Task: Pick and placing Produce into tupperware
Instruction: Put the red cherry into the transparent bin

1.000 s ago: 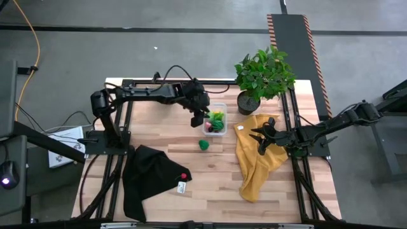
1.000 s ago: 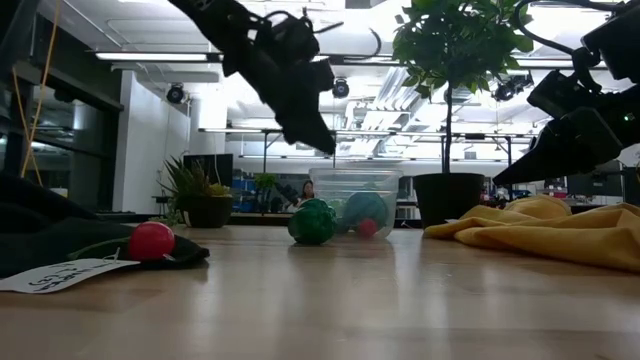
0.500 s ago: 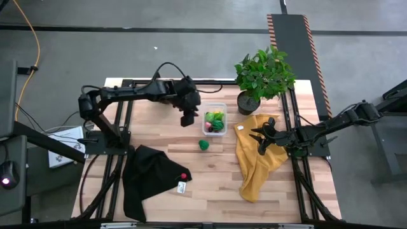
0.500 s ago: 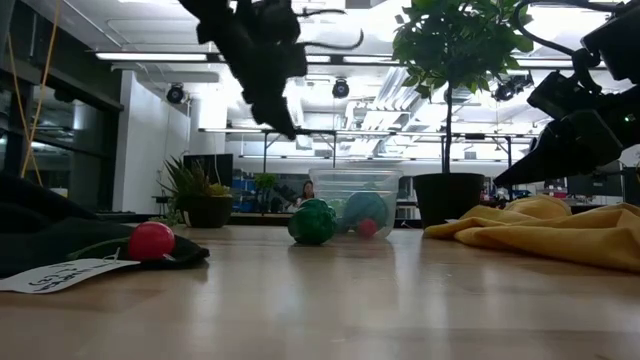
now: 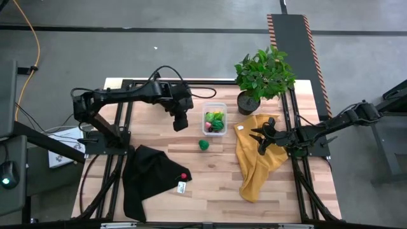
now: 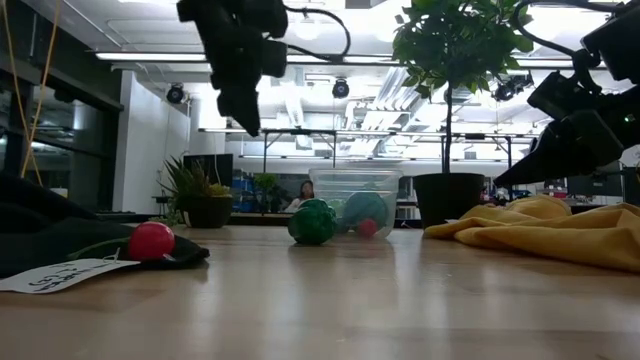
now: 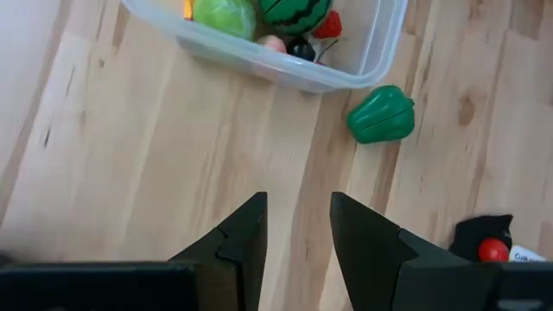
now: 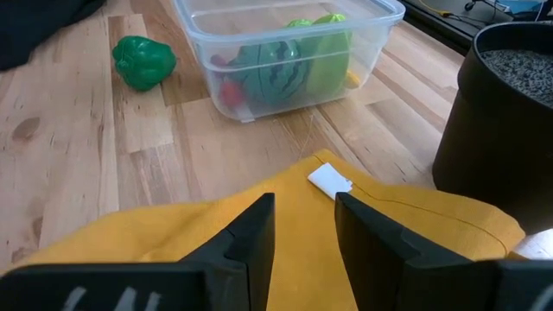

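the clear container (image 5: pixel 214 119) sits on the bare wood at the far middle of the table, just beside the plant pot (image 5: pixel 248 102); inside it lie a striped melon (image 8: pixel 275 70), a light-green leafy piece (image 7: pixel 224 15), a yellow piece and small red ones; a green pepper (image 5: pixel 203 145) lies outside on the wood, near the container's front corner; a red ball (image 5: pixel 184 176) rests on the black cloth (image 5: pixel 149 175), well apart; the left gripper (image 5: pixel 180 121) hangs above the table beside the container, jaws slightly apart and holding nothing; the right gripper (image 5: pixel 261 140) waits over the yellow cloth (image 5: pixel 255 162), jaws slightly apart, empty; risk: the pepper is rounded and may roll from a narrow or off-centre pinch; a low approach could knock the light container; the red ball may come up with cloth snagged in the grip.
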Motion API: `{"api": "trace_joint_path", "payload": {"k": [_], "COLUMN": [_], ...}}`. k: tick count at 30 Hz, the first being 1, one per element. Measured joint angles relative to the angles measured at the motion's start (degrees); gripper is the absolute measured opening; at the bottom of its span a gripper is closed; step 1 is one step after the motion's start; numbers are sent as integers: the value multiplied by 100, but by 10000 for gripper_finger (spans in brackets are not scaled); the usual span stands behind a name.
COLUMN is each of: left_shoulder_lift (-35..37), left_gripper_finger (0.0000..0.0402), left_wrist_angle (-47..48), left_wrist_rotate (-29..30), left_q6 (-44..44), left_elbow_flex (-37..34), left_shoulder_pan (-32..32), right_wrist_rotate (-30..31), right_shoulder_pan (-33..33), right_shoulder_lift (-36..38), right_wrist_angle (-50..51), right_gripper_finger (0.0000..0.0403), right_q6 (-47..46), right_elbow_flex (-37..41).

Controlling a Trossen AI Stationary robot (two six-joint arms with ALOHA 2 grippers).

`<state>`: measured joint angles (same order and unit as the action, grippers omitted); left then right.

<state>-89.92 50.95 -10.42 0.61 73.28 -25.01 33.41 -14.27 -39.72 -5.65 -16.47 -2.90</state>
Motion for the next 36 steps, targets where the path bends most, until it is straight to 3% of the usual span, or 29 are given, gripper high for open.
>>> {"api": "trace_joint_path", "payload": {"k": [12,22,36], "left_shoulder_lift": [456,778,1781], "left_gripper_finger": [117,117,117], "left_wrist_angle": [1059,1805,1478], "left_wrist_rotate": [1291,1397,1814], "left_q6": [-1930,-3417,-5643], "left_elbow_flex": [-83,-358,-1619], "left_shoulder_pan": [747,1502,2656], "right_wrist_rotate": [0,0,0], "right_shoulder_pan": [-2,-1,-2], "right_shoulder_lift": [0,0,0], "right_wrist_angle": [37,74,74], "right_gripper_finger": [114,114,114], "right_q6": [0,0,0], "right_elbow_flex": [0,0,0]}}
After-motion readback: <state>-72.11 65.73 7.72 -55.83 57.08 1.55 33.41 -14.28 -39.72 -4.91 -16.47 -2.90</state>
